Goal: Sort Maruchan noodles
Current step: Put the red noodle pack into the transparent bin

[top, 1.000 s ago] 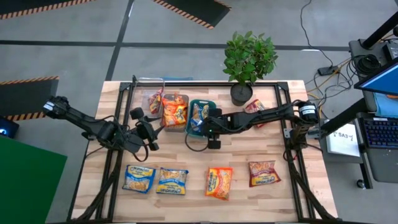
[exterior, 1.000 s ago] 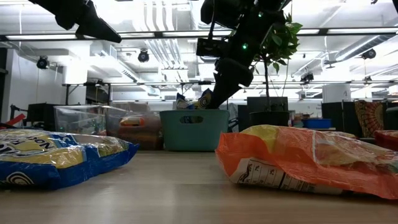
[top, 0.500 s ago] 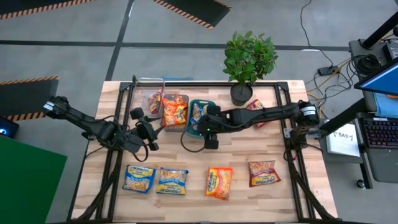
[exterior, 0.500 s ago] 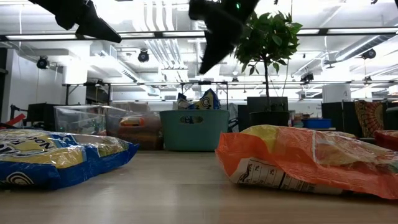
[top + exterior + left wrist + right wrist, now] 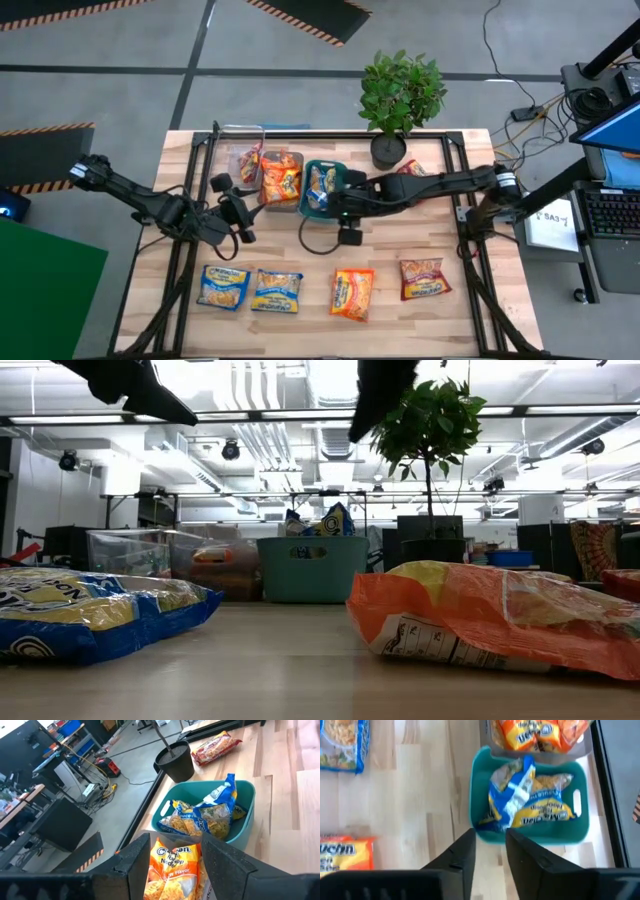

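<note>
Several Maruchan noodle packets lie flat along the table's near edge: two blue-and-yellow [image 5: 223,286] [image 5: 277,291], one orange [image 5: 352,294], one red [image 5: 424,278]. Another red packet [image 5: 216,746] lies by the plant pot. The teal bin [image 5: 306,172] holds blue-and-yellow packets [image 5: 520,802], the grey bin orange ones [image 5: 281,180], the clear bin red ones [image 5: 247,160]. My right gripper [image 5: 488,840] hangs above the teal bin's near side, open by a narrow gap, with nothing in it. My left gripper [image 5: 175,845] waits open, left of the grey bin.
A potted plant [image 5: 398,100] stands at the table's far edge, right of the bins. Black frame rails [image 5: 462,215] run along the table's left and right sides. Bare wood lies between the bins and the near row of packets.
My right gripper has risen out of the teal bin and drawn a little toward the near edge, coming away from a blue-and-yellow packet. That packet stays standing in the bin.
</note>
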`<control>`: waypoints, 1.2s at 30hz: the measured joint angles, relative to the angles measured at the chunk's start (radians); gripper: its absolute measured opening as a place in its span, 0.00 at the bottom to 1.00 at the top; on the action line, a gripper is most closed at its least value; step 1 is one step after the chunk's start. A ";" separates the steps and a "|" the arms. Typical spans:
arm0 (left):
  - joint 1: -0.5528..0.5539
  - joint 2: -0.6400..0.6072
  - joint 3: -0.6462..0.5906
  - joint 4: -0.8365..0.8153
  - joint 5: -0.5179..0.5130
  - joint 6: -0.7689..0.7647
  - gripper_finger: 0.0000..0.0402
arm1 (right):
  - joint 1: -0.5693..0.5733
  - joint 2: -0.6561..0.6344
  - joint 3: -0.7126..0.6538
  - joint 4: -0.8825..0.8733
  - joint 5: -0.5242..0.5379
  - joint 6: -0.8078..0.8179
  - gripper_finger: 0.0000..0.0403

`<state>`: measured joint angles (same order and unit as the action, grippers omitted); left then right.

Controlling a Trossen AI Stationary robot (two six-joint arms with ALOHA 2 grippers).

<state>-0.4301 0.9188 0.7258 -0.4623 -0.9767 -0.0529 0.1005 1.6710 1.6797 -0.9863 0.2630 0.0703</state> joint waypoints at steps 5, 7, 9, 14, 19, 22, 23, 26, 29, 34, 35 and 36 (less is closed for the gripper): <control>0.000 0.000 0.000 0.021 0.001 0.018 0.40 | 0.000 -0.098 -0.161 0.082 0.000 0.012 0.17; 0.000 0.000 0.000 0.021 0.001 0.018 0.40 | 0.000 -0.151 -0.237 0.145 0.000 0.011 0.14; 0.000 0.000 0.000 0.022 0.001 0.018 0.40 | 0.000 -0.208 -0.316 0.205 0.000 0.011 0.13; 0.000 0.000 0.000 0.022 0.001 0.018 0.40 | 0.000 -0.360 -0.515 0.311 0.040 0.066 0.11; 0.000 0.000 0.000 0.025 0.000 0.018 0.40 | -0.004 -0.494 -0.691 0.316 0.158 0.213 0.11; 0.000 0.000 0.000 0.025 0.000 0.018 0.40 | -0.034 -0.561 -0.777 0.248 0.243 0.347 0.11; 0.000 0.000 0.000 0.026 0.000 0.018 0.40 | -0.051 -0.581 -0.803 0.227 0.245 0.385 0.11; 0.002 0.000 -0.001 0.027 0.000 0.018 0.40 | -0.106 -0.626 -0.891 0.200 0.255 0.465 0.11; 0.009 0.000 -0.001 0.027 0.000 0.018 0.40 | -0.153 -0.642 -0.989 0.210 0.281 0.523 0.11; 0.021 0.000 -0.001 0.028 0.000 0.018 0.40 | -0.221 -0.615 -1.086 0.215 0.316 0.683 0.11; 0.022 0.000 -0.001 0.029 0.000 0.018 0.40 | -0.230 -0.606 -1.094 0.214 0.318 0.704 0.11; 0.023 0.000 -0.001 0.031 0.000 0.017 0.40 | -0.237 -0.595 -1.099 0.215 0.321 0.722 0.11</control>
<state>-0.4072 0.9188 0.7246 -0.4316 -0.9771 -0.0357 -0.1362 1.0759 0.5811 -0.7708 0.5841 0.7922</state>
